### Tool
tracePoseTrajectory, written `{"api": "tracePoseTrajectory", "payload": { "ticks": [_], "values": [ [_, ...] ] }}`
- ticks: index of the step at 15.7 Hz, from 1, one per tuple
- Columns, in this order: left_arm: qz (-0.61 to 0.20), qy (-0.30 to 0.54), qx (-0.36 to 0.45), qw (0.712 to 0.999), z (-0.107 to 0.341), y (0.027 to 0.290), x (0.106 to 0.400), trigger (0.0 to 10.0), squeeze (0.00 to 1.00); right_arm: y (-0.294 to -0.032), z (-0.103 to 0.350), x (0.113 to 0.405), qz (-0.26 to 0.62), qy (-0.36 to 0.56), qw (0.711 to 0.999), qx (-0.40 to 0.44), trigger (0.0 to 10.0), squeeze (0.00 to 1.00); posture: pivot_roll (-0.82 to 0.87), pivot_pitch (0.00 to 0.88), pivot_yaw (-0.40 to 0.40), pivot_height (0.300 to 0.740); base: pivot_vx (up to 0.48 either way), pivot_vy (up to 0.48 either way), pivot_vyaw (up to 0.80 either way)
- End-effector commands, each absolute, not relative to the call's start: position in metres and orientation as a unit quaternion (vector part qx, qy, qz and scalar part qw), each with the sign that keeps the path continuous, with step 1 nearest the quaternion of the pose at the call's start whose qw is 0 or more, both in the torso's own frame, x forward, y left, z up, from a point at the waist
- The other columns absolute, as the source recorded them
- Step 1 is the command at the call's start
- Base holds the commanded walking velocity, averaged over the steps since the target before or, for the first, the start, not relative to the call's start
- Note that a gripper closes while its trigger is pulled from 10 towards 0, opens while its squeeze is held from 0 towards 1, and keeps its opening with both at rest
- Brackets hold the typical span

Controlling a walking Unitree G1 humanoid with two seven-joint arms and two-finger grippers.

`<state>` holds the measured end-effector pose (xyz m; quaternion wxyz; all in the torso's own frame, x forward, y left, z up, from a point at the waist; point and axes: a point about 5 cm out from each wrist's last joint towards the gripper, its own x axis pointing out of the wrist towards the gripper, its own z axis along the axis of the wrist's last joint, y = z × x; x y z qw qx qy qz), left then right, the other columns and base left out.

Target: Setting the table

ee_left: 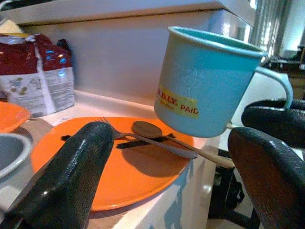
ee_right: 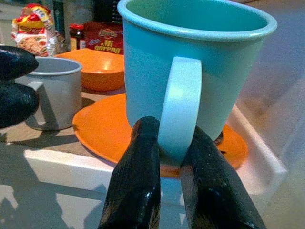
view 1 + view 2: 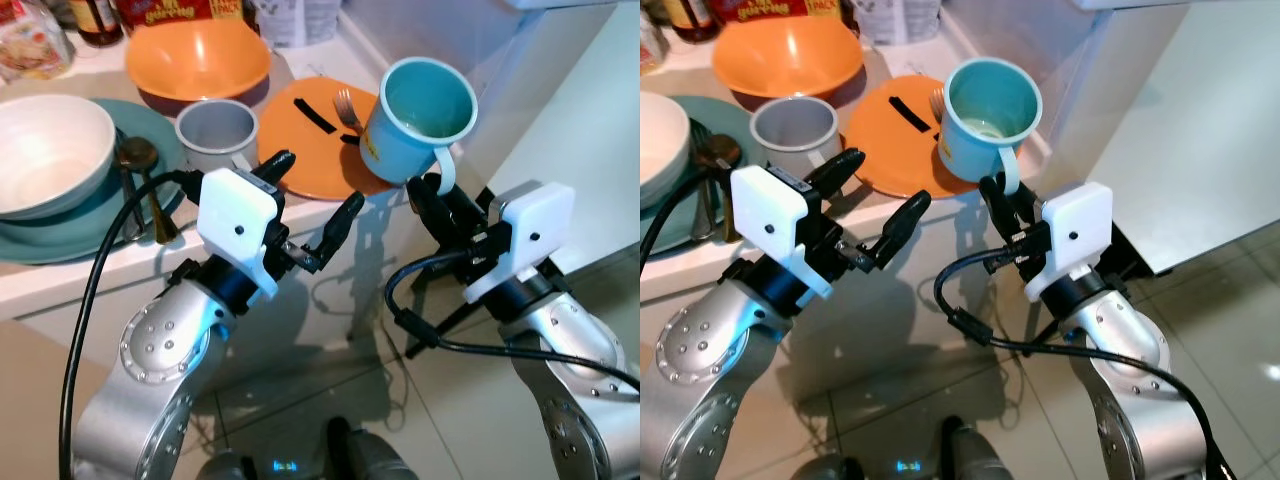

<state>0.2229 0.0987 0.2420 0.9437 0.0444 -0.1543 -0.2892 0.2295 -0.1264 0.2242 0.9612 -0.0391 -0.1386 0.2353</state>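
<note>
The right claw (image 2: pixel 164 157) pinches the blue mug (image 3: pixel 417 120) by its handle alone, aloft over the orange plate (image 3: pixel 300 145). That thin hold may let the mug swivel or drop. The left claw (image 3: pixel 318 205) hangs spread nearby.

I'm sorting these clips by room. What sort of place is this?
Most likely a home kitchen or dining corner: a white counter holds bowls, an orange plate and food packets, above a tiled floor. The right pincer holds a blue mug.
</note>
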Motion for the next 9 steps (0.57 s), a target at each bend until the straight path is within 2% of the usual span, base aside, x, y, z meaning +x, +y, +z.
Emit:
{"api": "tracePoseTrajectory", "payload": {
  "ticks": [1, 7, 9],
  "values": [
    [-0.286, -0.170, 0.040, 0.942, 0.246, 0.101, 0.218, 10.0, 0.00, -0.124, 0.225, 0.226, 0.239, -0.143, 0.959, -0.047, 10.0, 0.00, -0.01, 0.171, -0.055, 0.740, 0.000, -0.450, 0.00],
    [-0.232, -0.128, 0.069, 0.962, 0.219, 0.109, 0.222, 10.0, 0.00, -0.123, 0.200, 0.228, 0.211, -0.104, 0.972, -0.025, 10.0, 0.00, 0.01, 0.040, -0.064, 0.740, 0.000, -0.480, 0.00],
    [-0.222, -0.129, 0.073, 0.964, 0.218, 0.111, 0.228, 10.0, 0.00, -0.120, 0.195, 0.234, 0.210, -0.097, 0.972, -0.032, 10.0, 0.00, 0.01, 0.044, -0.060, 0.740, 0.000, -0.480, 0.00]
  ]
}}
